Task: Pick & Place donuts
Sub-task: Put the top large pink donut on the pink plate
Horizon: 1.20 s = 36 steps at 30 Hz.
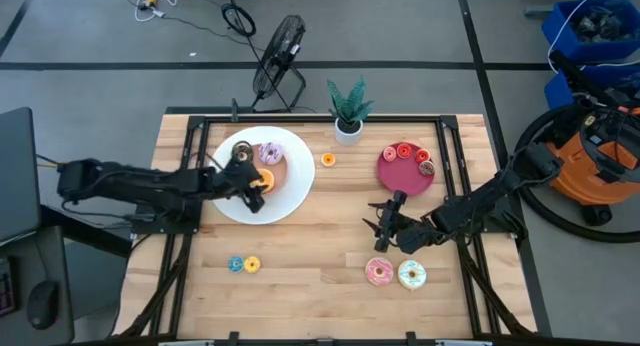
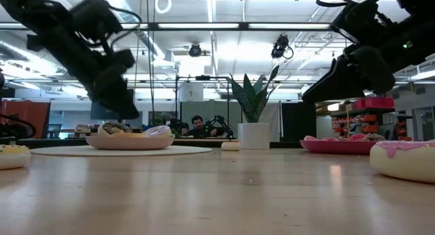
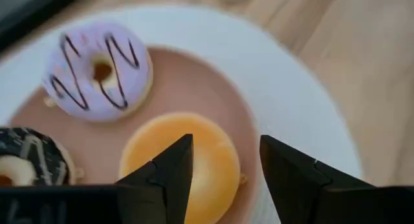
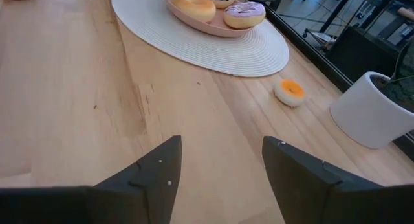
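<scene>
- Here, an orange donut [image 3: 194,156] lies on a tan dish [image 3: 194,88] at left of centre in the high view, beside a purple donut [image 3: 98,67] with dark stripes and a chocolate donut [image 3: 26,160].
- The dish rests on a white mat [image 1: 295,176].
- The left gripper [image 1: 258,183] hovers just over the orange donut, its jaws released and holding nothing.
- A tiny orange donut [image 1: 328,160] lies alone on the table [image 1: 320,286] between the mat and a potted plant [image 1: 348,111] at upper centre.
- Right of centre, a magenta dish [image 1: 395,176] holds a red donut [image 1: 404,151] and other small ones.
- At lower right, a pink donut [image 1: 379,272] and a white donut [image 1: 411,275] lie side by side.
- At lower left, a tiny blue donut [image 1: 235,264] touches a yellow donut [image 1: 252,264].
- The right gripper [image 1: 387,226] hangs above bare table, between the magenta dish and the pink donut, jaws spread and empty.
- In the low view a person [image 2: 197,125] sits far behind the table.
</scene>
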Tool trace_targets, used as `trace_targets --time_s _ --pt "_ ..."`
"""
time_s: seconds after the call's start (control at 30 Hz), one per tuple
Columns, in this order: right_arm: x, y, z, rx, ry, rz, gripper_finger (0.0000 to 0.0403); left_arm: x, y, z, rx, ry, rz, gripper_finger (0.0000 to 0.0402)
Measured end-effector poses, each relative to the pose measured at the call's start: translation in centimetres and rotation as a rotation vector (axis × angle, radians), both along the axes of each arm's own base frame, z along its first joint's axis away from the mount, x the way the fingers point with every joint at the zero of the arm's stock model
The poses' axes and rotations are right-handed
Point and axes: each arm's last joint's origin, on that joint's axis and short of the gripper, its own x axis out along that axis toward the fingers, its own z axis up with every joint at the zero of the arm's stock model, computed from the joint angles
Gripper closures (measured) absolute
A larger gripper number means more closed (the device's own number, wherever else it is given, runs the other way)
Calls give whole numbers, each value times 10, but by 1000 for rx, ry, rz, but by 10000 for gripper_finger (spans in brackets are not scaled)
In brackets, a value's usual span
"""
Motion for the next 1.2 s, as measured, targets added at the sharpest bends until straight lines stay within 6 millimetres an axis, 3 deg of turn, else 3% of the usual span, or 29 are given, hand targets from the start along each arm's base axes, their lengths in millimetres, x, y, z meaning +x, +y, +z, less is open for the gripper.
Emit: trace_targets --time_s 0.17,0.33,0.63,0.8,1.03,1.2 --pt "1 0 1 -1 -6 1 179 13 4 -16 -49 93 45 232" --pt "1 0 1 0 -5 2 179 25 6 -19 -46 156 48 254" --pt "1 0 1 0 -5 3 179 30 7 -23 -34 223 49 331" --pt "1 0 0 10 0 16 179 38 6 -9 -9 214 9 392" --pt "10 -2 8 -17 -44 72 179 38 9 23 -3 132 -90 397" --pt "37 -21 12 -81 -83 345 179 31 5 38 -38 -127 -334 398"
